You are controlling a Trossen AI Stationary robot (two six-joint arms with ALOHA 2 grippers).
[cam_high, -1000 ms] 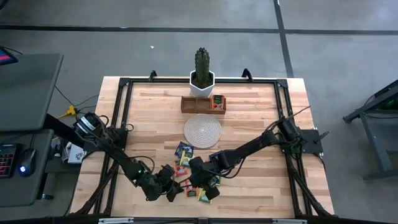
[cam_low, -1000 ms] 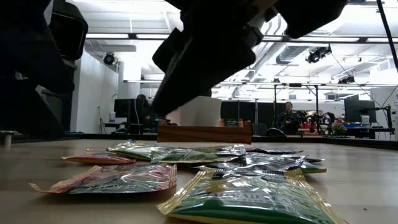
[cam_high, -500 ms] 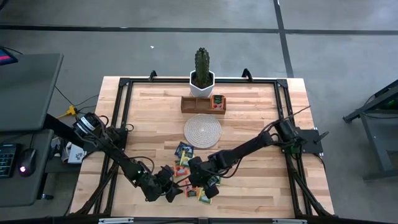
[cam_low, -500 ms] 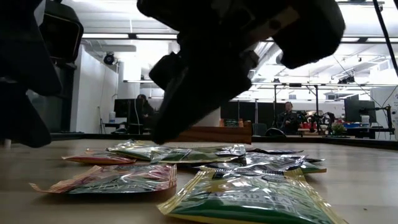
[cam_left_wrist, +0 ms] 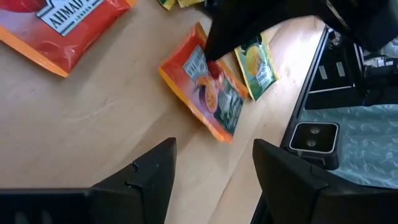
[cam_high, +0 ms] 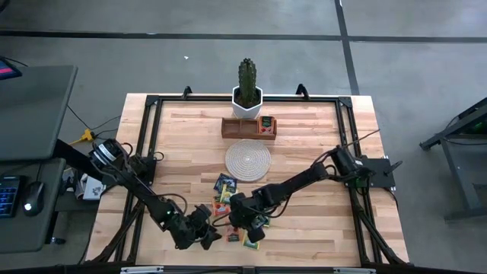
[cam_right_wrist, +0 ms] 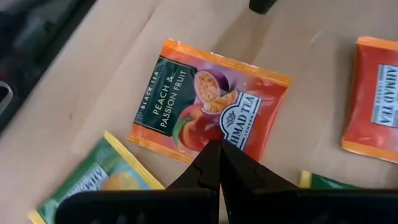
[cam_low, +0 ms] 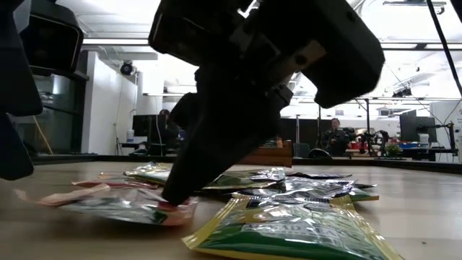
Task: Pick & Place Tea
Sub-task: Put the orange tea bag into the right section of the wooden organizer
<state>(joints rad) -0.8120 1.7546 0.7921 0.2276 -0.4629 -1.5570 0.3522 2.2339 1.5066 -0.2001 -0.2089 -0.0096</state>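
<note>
**Over the sachet pile: right tool pressed on an orange sachet**

From above, both dark arms are seen reaching to the desk's (cam_high: 319, 221) near edge, where the tea sachets (cam_high: 225, 185) lie scattered just below the round mat (cam_high: 247, 160). The right tool (cam_high: 239, 225) is lowered onto the pile; the left tool (cam_high: 211, 235) is held just beside it.

At desk level, the right tool (cam_low: 180, 189) is seen touching a sachet, one side of which is lifted.

Through the left wrist camera, the left tool (cam_left_wrist: 211, 163) is shown released, fingers spread above bare wood near the orange sachet (cam_left_wrist: 205, 84).

Through the right wrist camera, the right tool (cam_right_wrist: 219, 149) is shown clenched, tips together against the edge of the orange peach-and-passion-fruit sachet (cam_right_wrist: 208, 102).
</note>
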